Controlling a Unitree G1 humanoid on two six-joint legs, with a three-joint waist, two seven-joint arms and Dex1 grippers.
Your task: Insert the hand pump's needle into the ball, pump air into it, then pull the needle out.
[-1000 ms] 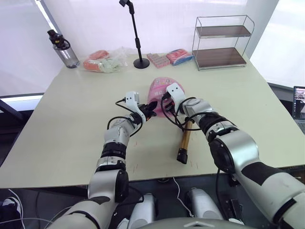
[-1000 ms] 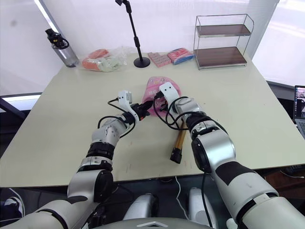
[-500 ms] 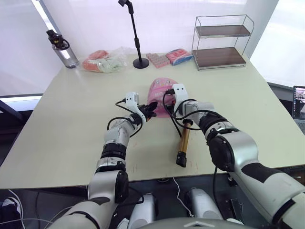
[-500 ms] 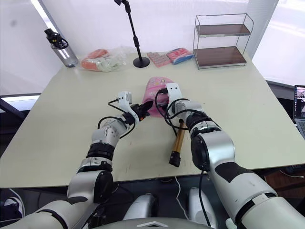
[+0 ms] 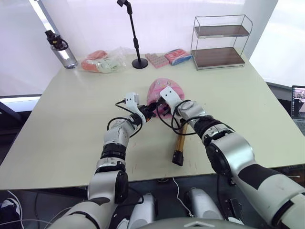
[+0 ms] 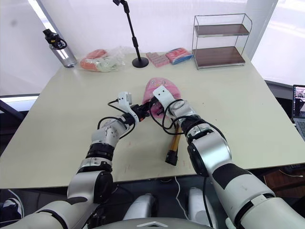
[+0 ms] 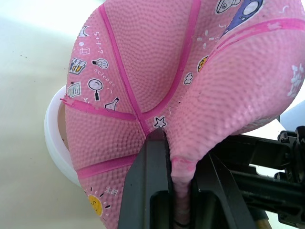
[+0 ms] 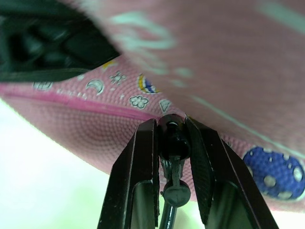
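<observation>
- A water bottle (image 5: 61,47) stood at the far left corner of the table (image 5: 66,124), with packets (image 5: 102,61) beside it.
- My left gripper (image 5: 148,112) reached in from the left; in the left wrist view its fingers (image 7: 151,181) were closed on a pinched fold of the ball (image 7: 157,71), holding the skin steady.
- The ball (image 5: 159,93) lay saggy near the middle of the table, between my two grippers, plainly short of air.
- My right gripper (image 5: 164,104) pressed against the ball from the right; in the right wrist view its fingers (image 8: 143,176) were clamped on the black fitting of the needle (image 8: 172,138), whose tip sat right at the ball's skin. I could not tell whether the pin was already inside.
- The hand pump (image 5: 180,143) lay flat on the table just in front of the ball, slightly to the right, its hose looping up to my right gripper, handle untouched.
- A wire shelf (image 5: 221,40) stood at the far right.
- I judged the task early: insertion in progress, pumping and pulling out both left.
</observation>
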